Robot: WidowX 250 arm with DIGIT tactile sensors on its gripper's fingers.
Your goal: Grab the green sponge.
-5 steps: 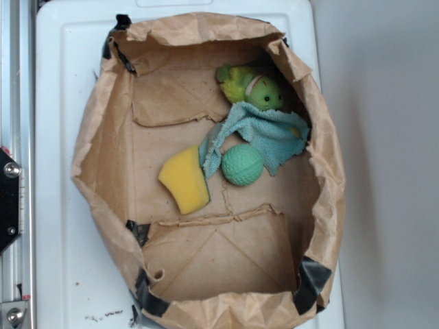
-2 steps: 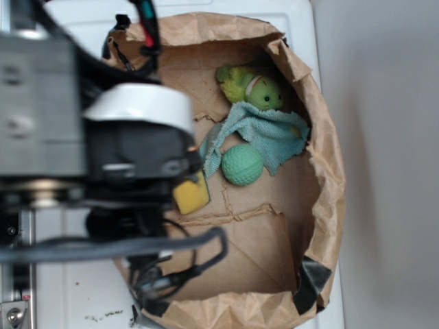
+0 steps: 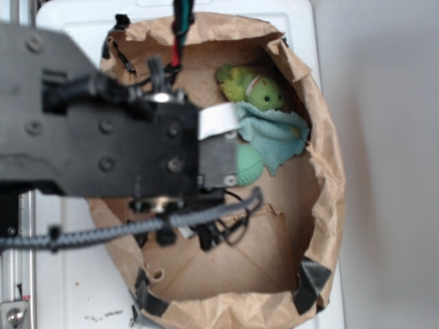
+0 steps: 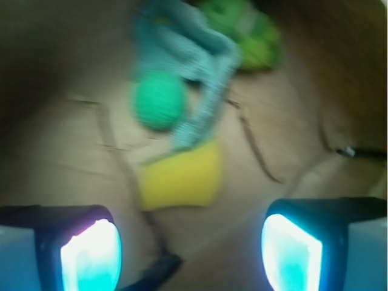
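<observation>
- The robot's black gripper [image 4: 191, 254] hangs low inside the bag with its jaws spread wide and nothing between the two glowing teal pads [image 4: 91, 254], so it's released.
- Closest in front of it is a yellow wedge-shaped foam sponge [image 4: 182, 176]. That's the wrong one, don't get fooled.
- The target I'd go for is the round mint-green textured sponge ball [image 4: 159, 102]. It sits just past the yellow wedge, touching the fuzzy teal cloth [image 4: 194, 79] that drapes down beside it.
- To do this well: move forward past the wedge, centre the jaws over the ball, drop straight down and close across its widest part (keep a finger from snagging that cloth edge).
- Furthest back is a lime-green plush toy [image 3: 257, 89], tucked against the bag wall.
- All of it lies on the creased floor of a crumpled brown paper bag [image 3: 329, 157] with black tape at the rim, standing on a white plastic tabletop [image 3: 68, 288]. There's a plain grey surface [image 3: 391, 164] off to one side.
</observation>
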